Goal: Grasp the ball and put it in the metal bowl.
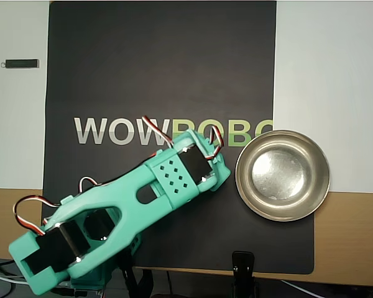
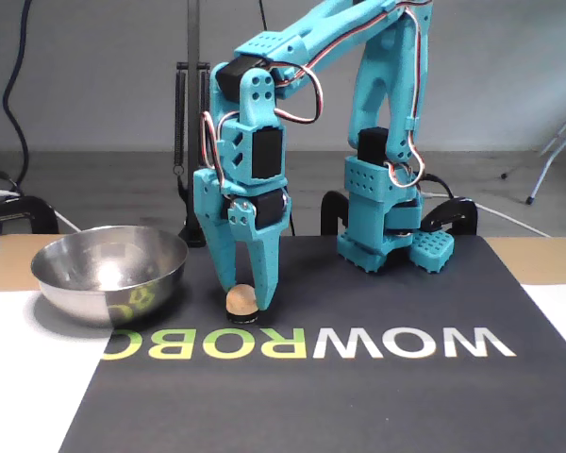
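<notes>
Gripper points straight down at the black mat, its two teal fingers spread only about as wide as the ball and reaching nearly to the mat surface. In the fixed view the ball sits low between the fingertips, on a small dark base, nearer the camera than the fingers and partly masking them; whether the pads already touch it cannot be told. Closing the jaws sideways (the ball has no long axis, so approach angle matters little) would seem to be the next step. Metal bowl stands just beside the gripper, to its left in this view, empty, partly on the mat. Behind, the arm's base rises at the mat's far edge. In the overhead view the wrist hides the ball, with the metal bowl to its right.
</notes>
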`<act>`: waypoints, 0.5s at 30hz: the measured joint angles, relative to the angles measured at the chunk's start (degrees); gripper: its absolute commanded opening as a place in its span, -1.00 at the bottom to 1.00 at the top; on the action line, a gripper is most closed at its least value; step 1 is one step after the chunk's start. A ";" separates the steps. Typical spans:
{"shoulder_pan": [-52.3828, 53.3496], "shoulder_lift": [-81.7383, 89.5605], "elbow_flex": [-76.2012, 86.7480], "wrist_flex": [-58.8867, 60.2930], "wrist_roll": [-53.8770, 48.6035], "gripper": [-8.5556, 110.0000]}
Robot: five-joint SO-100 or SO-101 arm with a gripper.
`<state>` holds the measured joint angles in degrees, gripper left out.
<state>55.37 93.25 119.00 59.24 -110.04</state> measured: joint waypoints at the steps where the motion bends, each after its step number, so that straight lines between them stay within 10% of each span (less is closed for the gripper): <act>1: 0.00 -0.70 0.00 0.00 0.00 0.18; 15: 0.00 -4.57 0.00 -3.08 0.00 0.18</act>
<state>55.37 88.68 119.00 56.16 -110.04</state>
